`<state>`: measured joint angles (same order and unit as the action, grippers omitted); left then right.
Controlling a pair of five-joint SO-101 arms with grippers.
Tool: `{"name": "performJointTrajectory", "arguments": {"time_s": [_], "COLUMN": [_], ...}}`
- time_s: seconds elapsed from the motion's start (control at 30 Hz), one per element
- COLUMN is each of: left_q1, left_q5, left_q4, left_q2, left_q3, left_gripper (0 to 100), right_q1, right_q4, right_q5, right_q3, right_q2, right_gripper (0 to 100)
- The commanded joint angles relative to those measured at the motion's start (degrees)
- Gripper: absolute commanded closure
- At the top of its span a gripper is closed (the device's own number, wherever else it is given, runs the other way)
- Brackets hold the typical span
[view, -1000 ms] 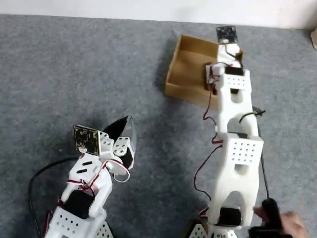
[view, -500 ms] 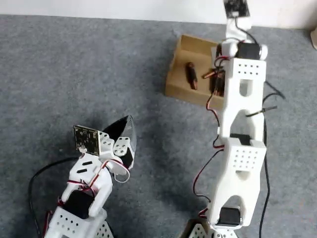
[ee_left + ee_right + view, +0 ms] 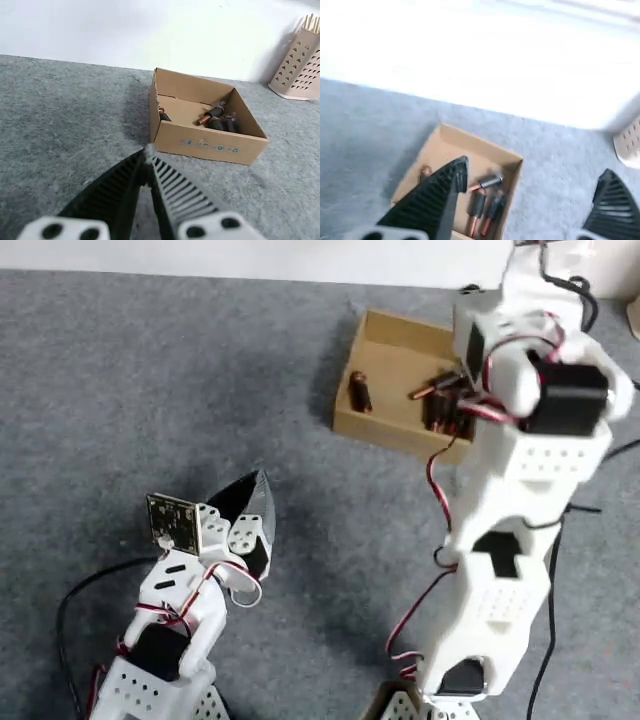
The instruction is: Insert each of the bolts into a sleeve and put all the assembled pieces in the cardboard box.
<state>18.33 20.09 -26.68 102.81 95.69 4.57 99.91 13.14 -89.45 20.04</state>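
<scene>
Sleeved bolts (image 3: 438, 412) lay inside cardboard box (image 3: 385, 432), one apart from the rest, your right gripper (image 3: 535, 167) hung above box w/ fingers wide apart, your left gripper (image 3: 148, 156) well apart from box over grey carpet (image 3: 150, 370), fingers together.

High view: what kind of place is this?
Likely a robot test bench or lab: a grey carpeted table, the white left arm and right arm side by side, and a cardboard box of sleeved bolts.
</scene>
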Motion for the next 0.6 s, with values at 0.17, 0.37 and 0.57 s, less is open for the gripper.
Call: {"name": "performJointTrajectory", "arguments": {"time_s": [0.17, 0.37, 0.57], "left_q1": [-4.1, -4.4, -5.3], "left_q5": [-0.2, -0.2, -0.1], "left_q4": [-6.6, -6.9, -13.6], "left_q2": [-0.3, -0.3, -0.3], "left_q3": [-6.5, -7.3, -14.2], "left_gripper": [99, 99, 99], "right_q1": [10.4, 18.4, 23.4], "right_q4": [1.3, 1.3, -0.1], "right_q5": [-0.6, -0.6, -0.6], "right_q3": [22.1, 48.2, 72.7], "right_q2": [-23.6, -39.5, -52.9], "right_gripper": [63.9, 63.9, 63.9]}}
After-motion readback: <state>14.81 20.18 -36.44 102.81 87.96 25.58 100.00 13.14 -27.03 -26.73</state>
